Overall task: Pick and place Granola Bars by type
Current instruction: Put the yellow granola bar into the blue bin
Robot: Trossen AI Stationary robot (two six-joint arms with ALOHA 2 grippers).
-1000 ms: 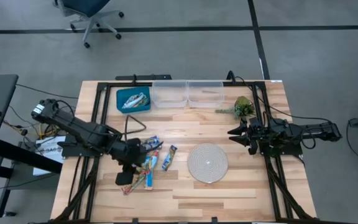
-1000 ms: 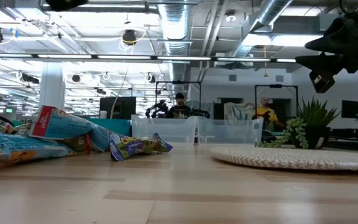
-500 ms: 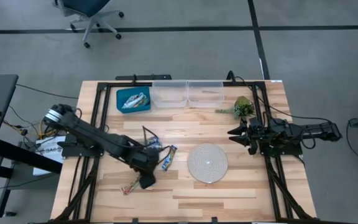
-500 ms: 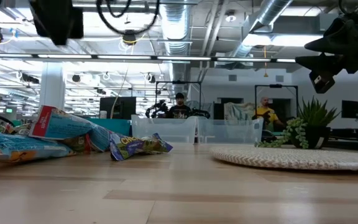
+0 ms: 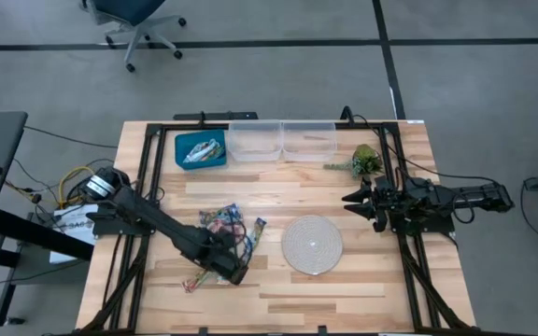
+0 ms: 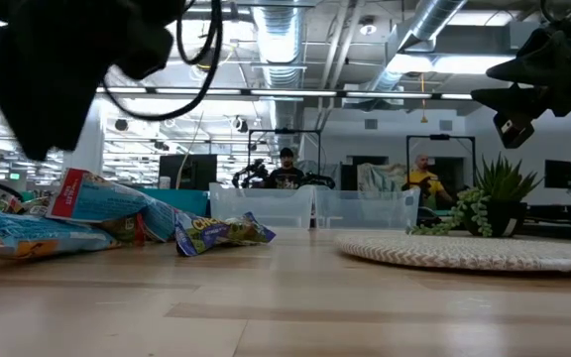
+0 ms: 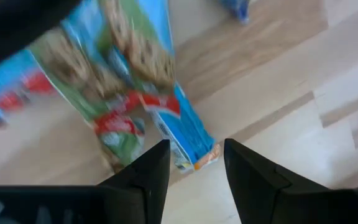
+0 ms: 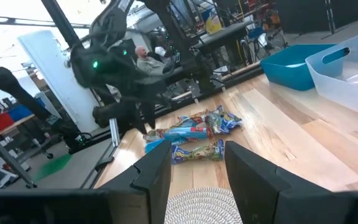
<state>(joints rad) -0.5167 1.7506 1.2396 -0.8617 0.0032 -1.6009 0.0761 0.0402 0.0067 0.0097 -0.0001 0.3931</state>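
Left hand [image 5: 234, 273], fingers parted, hovers lower-left over roughly six piled Granola Bars [image 5: 224, 224]; right hand [image 5: 355, 199] waits open, right side.

The Granola Bars [image 5: 224, 228] lie flat in a loose pile on the tabletop, shiny crinkled wrappers, some blue-and-white, some red, yellow and green. Right below my left gripper [image 7: 195, 163], one blue-edged bar [image 7: 178, 127] lies slanted.
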